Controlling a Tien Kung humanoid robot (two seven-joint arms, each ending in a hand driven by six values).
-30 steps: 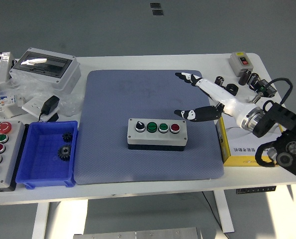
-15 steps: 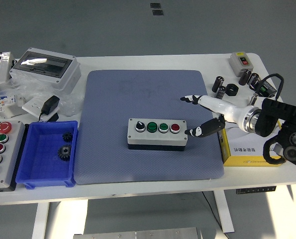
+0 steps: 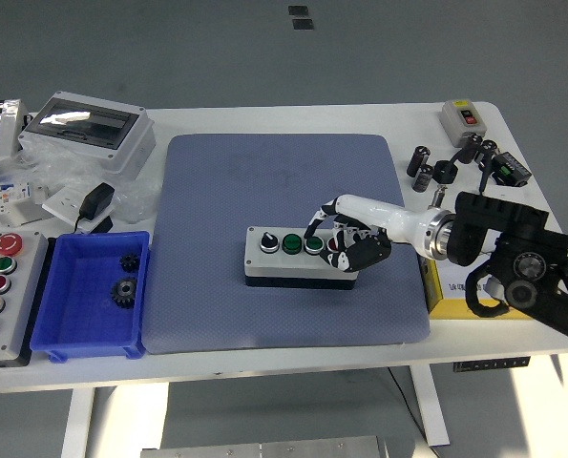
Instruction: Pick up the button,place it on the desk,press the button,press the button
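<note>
1. Where the blue-grey mat (image 3: 284,191) covers the middle of the white worktop (image 3: 293,358), the button box (image 3: 282,260) sits flat on it, slightly toward the near edge, with its long side running left to right.
2. Its top face carries a row of controls: a black selector knob (image 3: 267,242) at the left, then a green button (image 3: 291,244), then a second green button (image 3: 313,243) partly covered by the hand. The right end of the row is a red button, also partly covered.
3. The right hand (image 3: 346,239) reaches in from the right and lies over the right end of the box. Its fingers (image 3: 324,218) are curled down over the top face and touch it; they grip nothing. Which control they contact cannot be determined.
4. The right arm (image 3: 508,253) extends back to the right edge, passing over a yellow box (image 3: 446,296) that lies just beside the mat.
5. Behind the arm, several black cylindrical parts (image 3: 427,162) and a small grey switch box (image 3: 461,116) stand near the far right corner.
6. Left of the mat, a blue bin (image 3: 54,320) holds two dark gears (image 3: 126,286).
7. At the left edge lies a grey control panel (image 3: 2,286) with coloured buttons.
8. At the far left stands a grey enclosure (image 3: 93,129) with a clear lid, beside a black adapter (image 3: 97,202).
</note>
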